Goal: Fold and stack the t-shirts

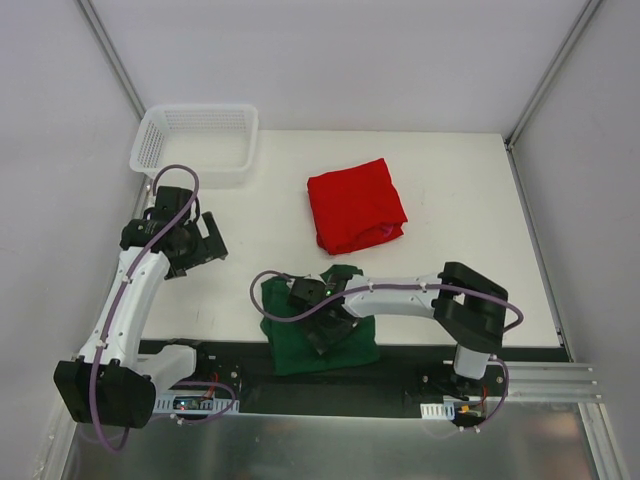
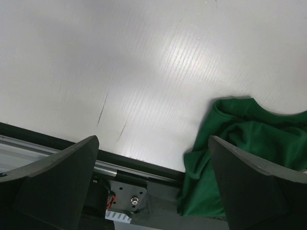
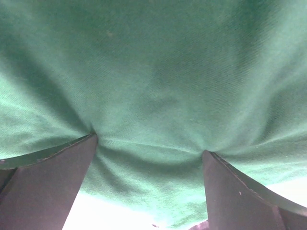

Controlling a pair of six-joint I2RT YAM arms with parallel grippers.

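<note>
The red t-shirt (image 1: 355,208) lies folded in a rough square at the table's middle back. The dark green t-shirt (image 1: 352,352) lies crumpled at the near edge and partly hangs over the black rail. My right gripper (image 1: 322,328) reaches left over it and is open. Its two fingertips (image 3: 93,138) press down into the green cloth (image 3: 153,72), which fills the right wrist view. My left gripper (image 1: 198,240) hovers open over the bare table at the left. In the left wrist view the left gripper (image 2: 151,140) holds nothing, and the green t-shirt (image 2: 249,139) lies off to its right.
A white mesh basket (image 1: 195,145) stands at the back left corner. The white table (image 1: 460,200) ends at a black rail (image 1: 420,352) along the near edge, where the arm bases are mounted. Grey walls enclose the left, back and right sides.
</note>
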